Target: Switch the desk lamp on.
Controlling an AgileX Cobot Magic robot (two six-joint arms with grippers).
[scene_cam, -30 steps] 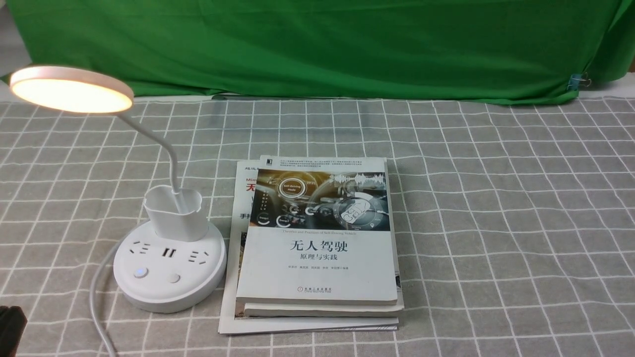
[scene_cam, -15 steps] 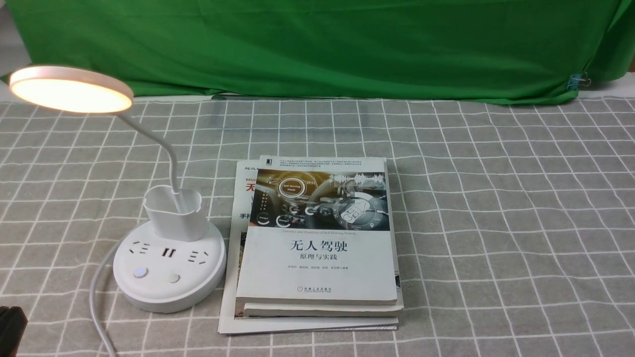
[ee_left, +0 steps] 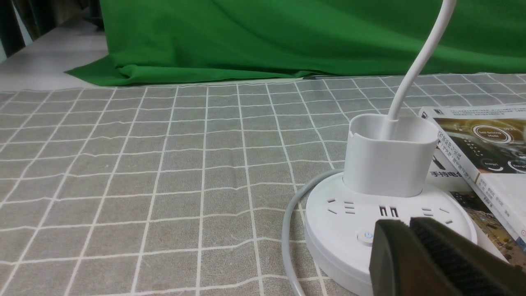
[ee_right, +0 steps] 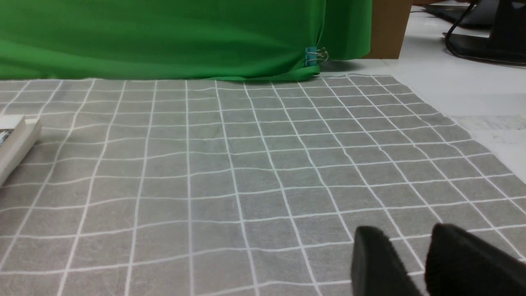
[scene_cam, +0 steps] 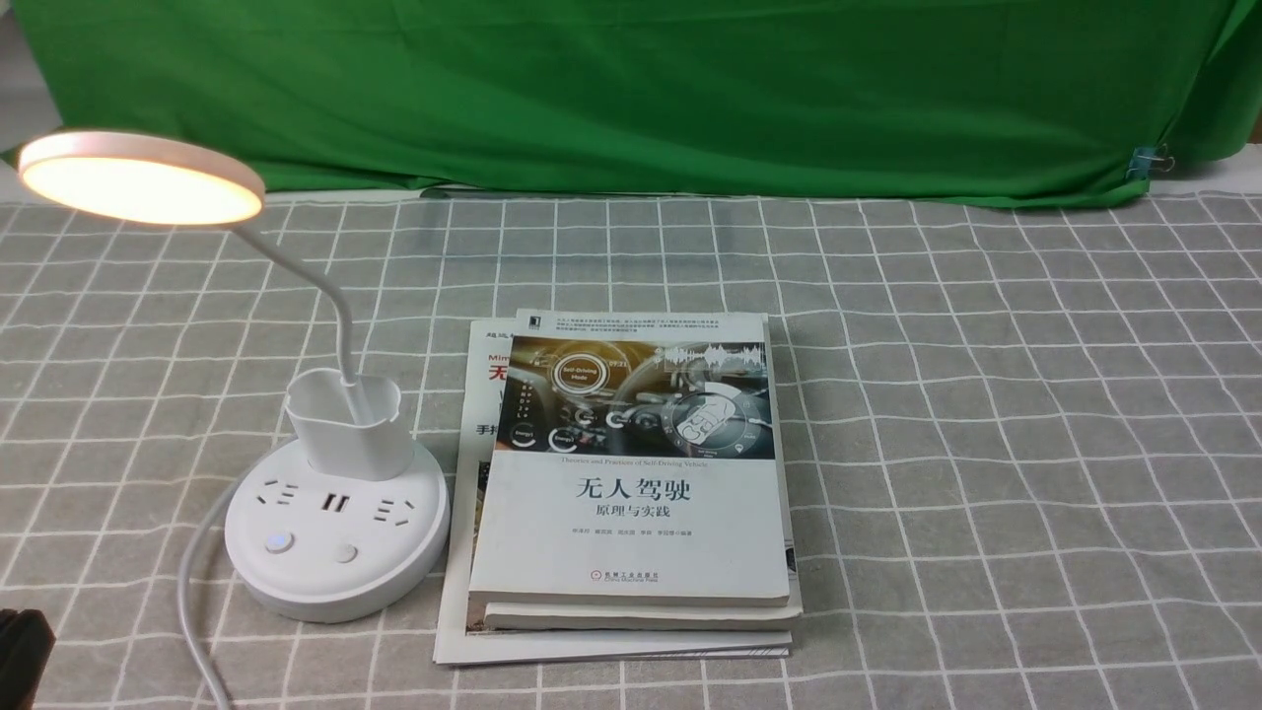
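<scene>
1. Cropping hides most of the left gripper [ee_left: 404,225]. The wrist view shows only its two dark tips, pressed together with nothing between them, and the front view catches just a dark corner of it.
2. The right gripper [ee_right: 404,240] is cut off too. Its tips stand slightly apart over bare cloth [scene_cam: 986,444], holding nothing.
3. The lamp [scene_cam: 335,532] stands near the left jaws, just ahead of them and apart from them.
4. In the wrist view the jaws cover part of the base. One button [ee_left: 365,236] peeks out beside the tips, and the other is hidden behind them.
5. The head [scene_cam: 141,177] glows warm. It shows only in the front view, since the neck leaves the wrist frame.
6. The cable [scene_cam: 192,592] runs off the frame's edge, so its end is unseen.
7. The books [scene_cam: 631,493] lie just beyond the lamp from the left jaws and well apart from the right jaws. The top one covers most of the lower ones, and its small print is unreadable.
8. The cloth is grey with a white grid and slightly wrinkled.
9. A green backdrop [scene_cam: 631,89] hangs far ahead of both jaws, with a clip [scene_cam: 1149,163] on one corner.
10. A pale tabletop [ee_right: 472,98] shows past the cloth's edge.
</scene>
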